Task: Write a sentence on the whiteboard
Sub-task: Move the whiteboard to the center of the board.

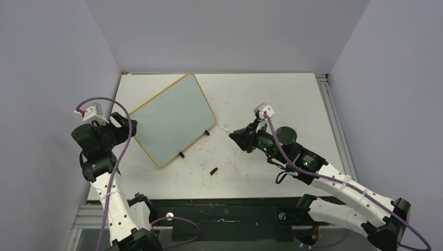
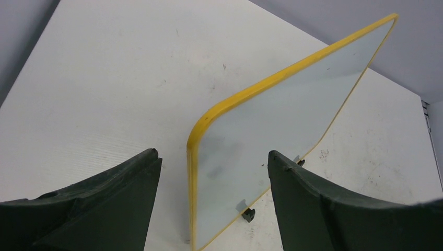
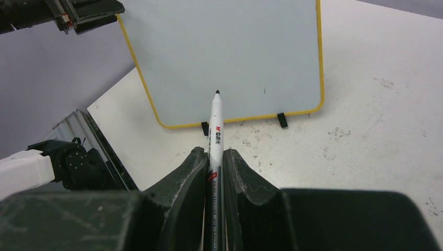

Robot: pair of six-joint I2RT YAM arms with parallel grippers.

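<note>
Blank whiteboard left of centre on the worktop, one corner between the spread left pincer; right pincer, pinching an uncapped marker, should touch down lightly, once the left steadies the yellow rim

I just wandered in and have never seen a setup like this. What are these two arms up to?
The right gripper is shut on a marker, its uncapped tip aimed at the whiteboard but stopping short of it. The board sits at an angle on the table and shows no writing yet. The left gripper stands open with the board's corner between its fingers, not clamped on it. A small black piece, perhaps the marker's cap, lies on the table near the board.
</note>
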